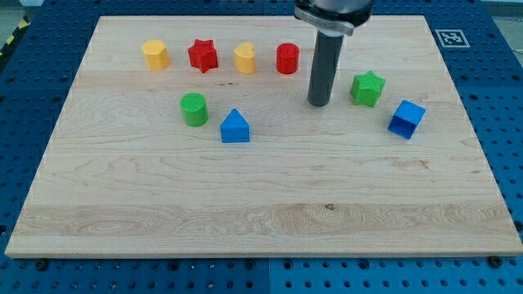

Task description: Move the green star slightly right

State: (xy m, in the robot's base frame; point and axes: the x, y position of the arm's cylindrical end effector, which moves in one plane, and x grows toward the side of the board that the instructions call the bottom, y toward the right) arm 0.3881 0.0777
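The green star [368, 87] lies on the wooden board [261, 204] at the view's upper right. My tip [319, 104] stands on the board just left of the star, a small gap apart from it. The dark rod rises from the tip to the view's top edge. A blue cube [406, 118] lies to the lower right of the star.
Along the top row from the left lie a yellow hexagon block [155, 55], a red star [203, 55], a yellow heart-like block [244, 58] and a red cylinder [288, 59]. A green cylinder [194, 109] and a blue house-shaped block [234, 126] lie left of centre.
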